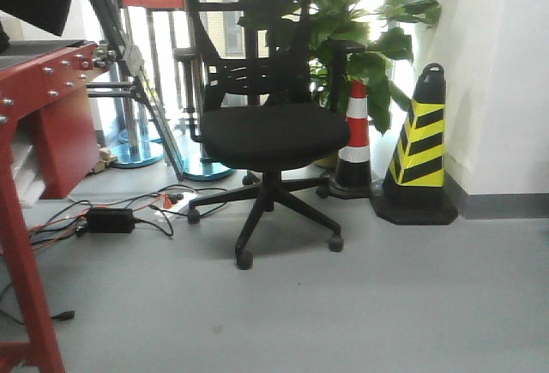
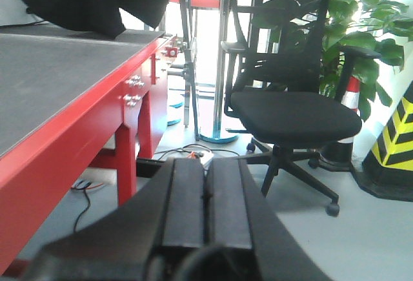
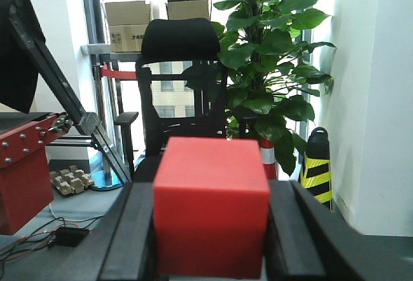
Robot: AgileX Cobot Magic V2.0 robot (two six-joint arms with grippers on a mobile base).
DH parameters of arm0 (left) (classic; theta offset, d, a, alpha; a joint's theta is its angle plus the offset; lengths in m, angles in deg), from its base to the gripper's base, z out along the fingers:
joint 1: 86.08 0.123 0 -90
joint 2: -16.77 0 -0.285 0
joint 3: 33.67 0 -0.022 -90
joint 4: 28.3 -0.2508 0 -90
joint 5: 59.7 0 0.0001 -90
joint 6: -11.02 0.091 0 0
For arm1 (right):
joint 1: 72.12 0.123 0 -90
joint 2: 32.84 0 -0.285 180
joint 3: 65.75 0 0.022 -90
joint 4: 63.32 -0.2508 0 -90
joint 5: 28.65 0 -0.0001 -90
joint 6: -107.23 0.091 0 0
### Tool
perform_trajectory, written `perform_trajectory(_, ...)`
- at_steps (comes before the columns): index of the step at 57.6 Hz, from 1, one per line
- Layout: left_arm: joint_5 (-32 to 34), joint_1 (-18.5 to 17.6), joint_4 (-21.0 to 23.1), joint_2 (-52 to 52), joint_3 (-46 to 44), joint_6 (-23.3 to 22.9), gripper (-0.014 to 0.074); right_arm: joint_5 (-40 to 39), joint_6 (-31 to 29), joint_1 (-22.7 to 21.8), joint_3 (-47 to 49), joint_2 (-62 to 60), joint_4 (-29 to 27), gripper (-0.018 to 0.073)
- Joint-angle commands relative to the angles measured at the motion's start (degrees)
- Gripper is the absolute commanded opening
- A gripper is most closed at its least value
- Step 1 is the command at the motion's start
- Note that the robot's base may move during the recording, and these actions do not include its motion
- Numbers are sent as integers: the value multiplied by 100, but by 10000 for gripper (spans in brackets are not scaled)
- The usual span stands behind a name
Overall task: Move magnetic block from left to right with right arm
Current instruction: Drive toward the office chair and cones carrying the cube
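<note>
In the right wrist view the magnetic block (image 3: 211, 207), a plain red cube, fills the space between my right gripper's (image 3: 213, 194) black fingers (image 3: 132, 236). The jaws press on its left and right faces, so this gripper is shut on the block, held up in the air beyond the table. In the left wrist view my left gripper (image 2: 206, 165) is shut, its two flat pads (image 2: 184, 200) touching with nothing between them. It hangs beside the red table (image 2: 77, 132), over the floor. Neither gripper nor the block shows in the front view.
A black office chair (image 1: 270, 129) stands ahead on the grey floor. Behind it are a leafy plant (image 1: 360, 21), a red-white cone (image 1: 355, 137) and a yellow-black cone (image 1: 422, 146). The red table's (image 1: 34, 90) edge is at the left, with cables and a power brick (image 1: 110, 219) below.
</note>
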Motion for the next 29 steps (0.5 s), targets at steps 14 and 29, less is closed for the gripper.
perform_trajectory(14, 449, -38, 15, -55, 38, -41, -126, -498, -53, -27, 184, 51, -9, 314)
perform_trajectory(29, 449, -38, 15, -55, 38, -41, -126, -498, -53, -27, 184, 51, -9, 314)
